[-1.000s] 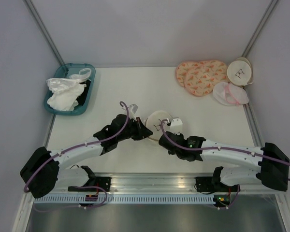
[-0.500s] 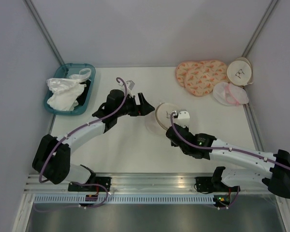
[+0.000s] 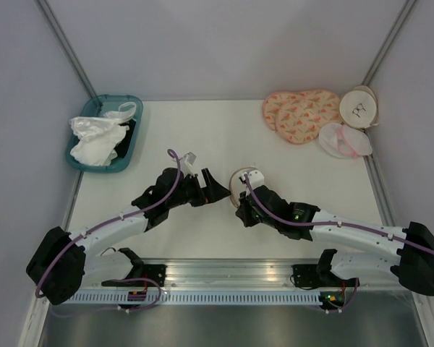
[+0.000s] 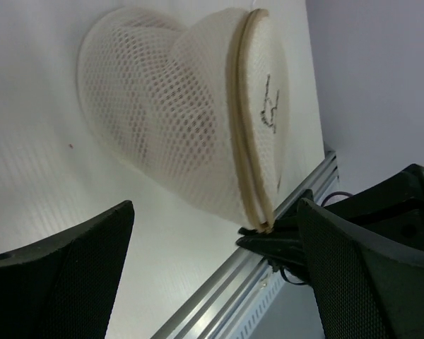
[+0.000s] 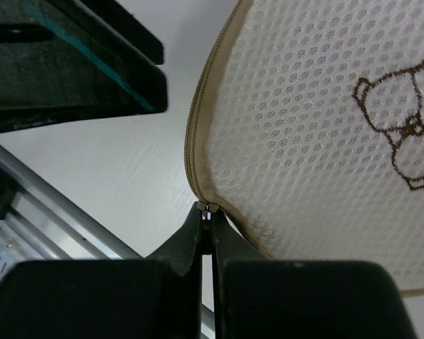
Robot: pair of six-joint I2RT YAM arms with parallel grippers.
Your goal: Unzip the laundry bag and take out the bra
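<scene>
Evidently the laundry bag [image 3: 244,180] stands on edge at the near middle of the counter [image 3: 202,137] because the right pincer [image 5: 206,212] pinches its zipper pull [image 5: 207,206] at the tan rim, placed to drag it round; the zip looks closed along the visible rim; the left pincer [image 3: 218,186] is spread wide just left of the bag, touching nothing, probably set there to brace the mesh; a faint pinkish shade inside may be the bra [image 4: 145,120], not yet out.

Left gripper [image 3: 215,189] drew back (a short way); laundry bag [image 3: 241,180] tipped onto edge.
</scene>
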